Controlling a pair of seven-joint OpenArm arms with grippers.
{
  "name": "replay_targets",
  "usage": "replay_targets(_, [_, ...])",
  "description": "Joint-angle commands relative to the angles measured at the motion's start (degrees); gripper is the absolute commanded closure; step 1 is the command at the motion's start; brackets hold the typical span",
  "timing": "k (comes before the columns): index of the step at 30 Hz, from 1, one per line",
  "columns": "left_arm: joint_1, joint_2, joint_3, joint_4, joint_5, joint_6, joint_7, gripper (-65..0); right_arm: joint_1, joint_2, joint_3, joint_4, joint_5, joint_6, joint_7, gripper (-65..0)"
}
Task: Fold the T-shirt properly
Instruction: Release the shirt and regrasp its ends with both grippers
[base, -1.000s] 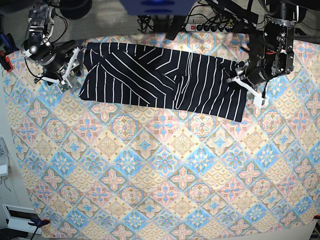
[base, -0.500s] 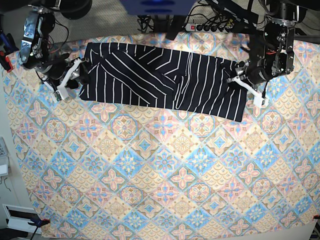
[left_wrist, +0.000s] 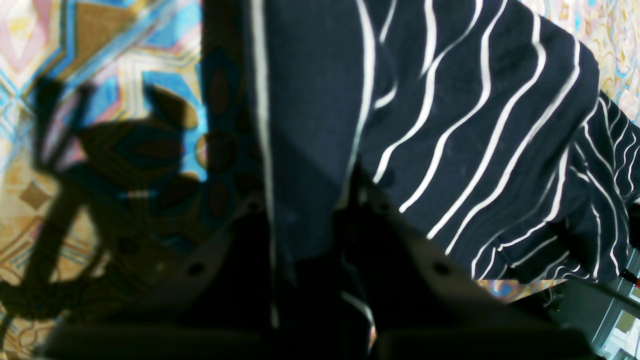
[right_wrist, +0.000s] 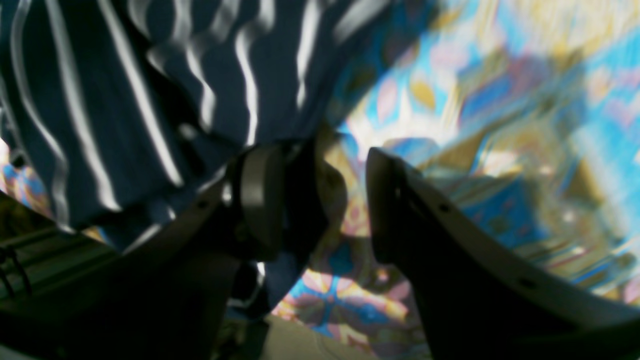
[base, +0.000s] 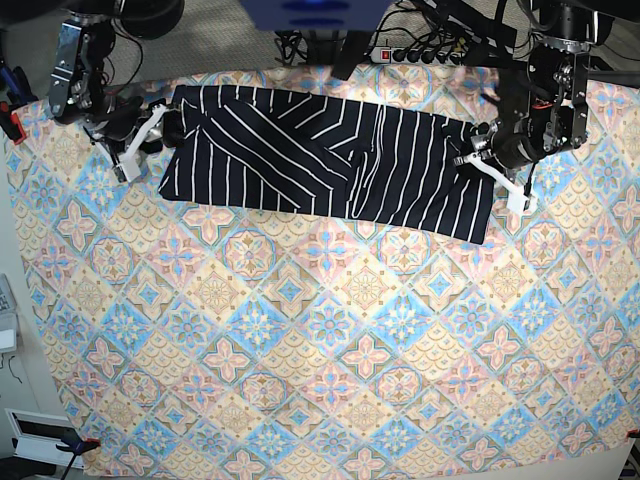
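Note:
The dark striped T-shirt lies folded into a long band across the far part of the patterned tablecloth. My left gripper is at the band's right end. In the left wrist view it is shut on an edge of the T-shirt, with fabric running between the fingers. My right gripper is at the band's upper left corner. In the blurred right wrist view it is open, with the T-shirt lying against its left finger and tablecloth showing in the gap.
A power strip and cables lie behind the table's far edge. A red clamp sits at the left edge. The tablecloth covers the whole near half of the table.
My right gripper has come down a little and turned at the shirt's upper left corner. The left arm and the shirt have stayed still.

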Motion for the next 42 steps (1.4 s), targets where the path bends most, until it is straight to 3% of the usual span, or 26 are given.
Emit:
replay_targets(1, [-0.48, -0.87, -0.27, 0.8, -0.53, -0.51, -0.52, 0.0, 0.38, 0.14, 0.2, -0.03, 1.21, 0.6, 0.96, -26.4])
replay_targets(19, [-0.48, -0.78, -0.27, 0.71, -0.36, -0.51, -0.52, 0.0, 2.49, -1.45, -5.07, -2.75, 1.38, 0.6, 0.96, -26.3])
replay_targets(25, [-0.39, -0.78, -0.27, 0.71, -0.53, -0.51, -0.52, 0.0, 3.37, -1.45, -5.16, -10.57, 6.92, 0.6, 1.05, -25.8])
replay_targets(34, [-0.3, -0.51, -0.27, 0.71, -0.62, -0.51, -0.52, 0.0, 3.99, -1.36, -5.07, -10.84, 7.18, 0.6, 0.43, -9.1])
replay_targets(39, [-0.21, 1.86, -0.18, 0.71, -0.53, -0.51, -0.61, 0.0, 7.07, -0.74, -4.72, -10.75, 10.7, 0.6, -0.89, -5.1])
replay_targets(42, [-0.21, 4.41, -0.18, 0.71, -0.18, -0.51, -0.61, 0.0, 8.47, 2.25, -4.72, -10.14, 13.87, 0.6, -1.06, -4.2])
